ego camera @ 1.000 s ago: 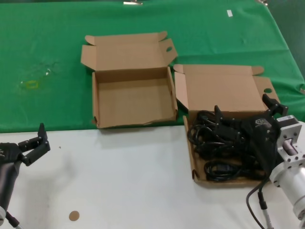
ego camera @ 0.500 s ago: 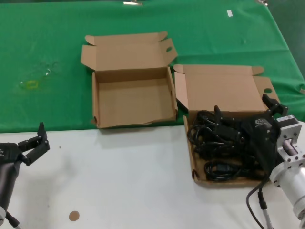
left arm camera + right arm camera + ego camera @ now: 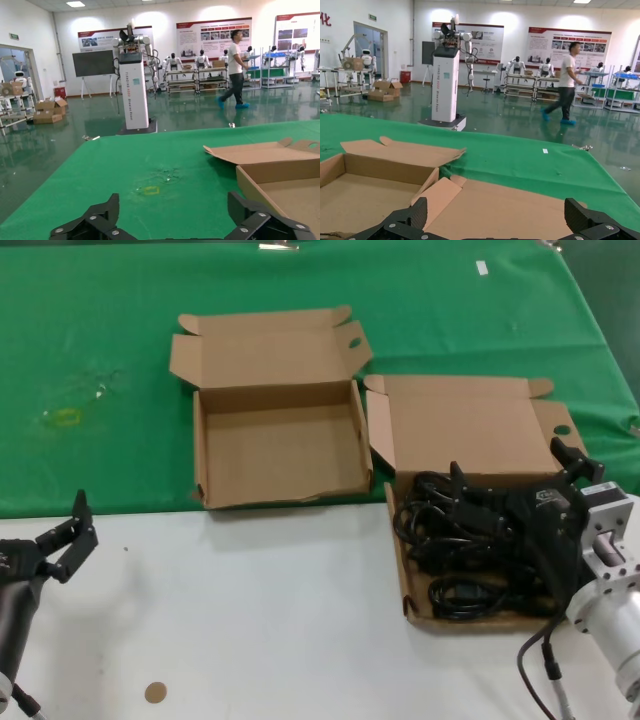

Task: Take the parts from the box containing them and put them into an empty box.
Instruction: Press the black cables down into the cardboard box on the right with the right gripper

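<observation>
My right gripper [image 3: 515, 483] hangs over the cords [image 3: 455, 540] with its fingers spread wide, holding nothing. The cords are black, glossy coils heaped in the full box [image 3: 470, 430], a shallow brown carton with its lid folded back. Just left of that box sits the empty box [image 3: 275, 450], also open. My left gripper [image 3: 68, 540] is closing, well left of the full box.

Two open cardboard boxes: empty box [image 3: 280, 450] at centre, box of black cords [image 3: 455, 550] lower right beneath the spread right gripper [image 3: 512, 472].
</observation>
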You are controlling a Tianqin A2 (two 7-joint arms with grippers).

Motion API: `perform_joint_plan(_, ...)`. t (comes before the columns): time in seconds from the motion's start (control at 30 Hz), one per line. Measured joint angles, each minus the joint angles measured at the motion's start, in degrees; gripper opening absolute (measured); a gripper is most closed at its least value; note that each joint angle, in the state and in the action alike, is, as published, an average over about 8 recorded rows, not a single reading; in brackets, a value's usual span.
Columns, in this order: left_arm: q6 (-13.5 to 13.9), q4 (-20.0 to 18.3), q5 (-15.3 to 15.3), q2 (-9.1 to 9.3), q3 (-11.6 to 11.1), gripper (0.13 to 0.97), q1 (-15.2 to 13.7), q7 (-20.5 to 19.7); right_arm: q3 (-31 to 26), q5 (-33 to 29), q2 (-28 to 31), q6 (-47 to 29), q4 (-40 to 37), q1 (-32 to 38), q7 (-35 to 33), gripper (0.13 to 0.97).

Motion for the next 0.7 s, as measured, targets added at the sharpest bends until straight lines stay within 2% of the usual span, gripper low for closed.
perform_joint_plan(0.13, 0.0, 0.0, 0.0, 0.0, 0.0, 0.742, 0.0, 0.0, -0.9, 0.8, 1.4, 0.8, 0.6, -0.3, 0.4, 0.966)
perform_joint_plan(0.27, 0.0, 0.0, 0.0, 0.0, 0.0, 0.742, 0.0, 0.0, -2.9, 3.0, 4.7, 2.4, 1.7, -0.6, 1.0, 0.966)
perform_joint_plan(0.43, 0.0, 0.0, 0.0, 0.0, 0.0, 0.608, 0.0, 0.0, -7.6, 8.0, 11.1, 5.0, 3.1, -0.5, 1.5, 0.966)
perform_joint_plan(0.7, 0.0, 0.0, 0.0, 0.0, 0.0, 0.428, 0.0, 0.0, -16.7, 17.2, 25.4, 8.3, 6.4, 0.1, 1.0, 0.966)
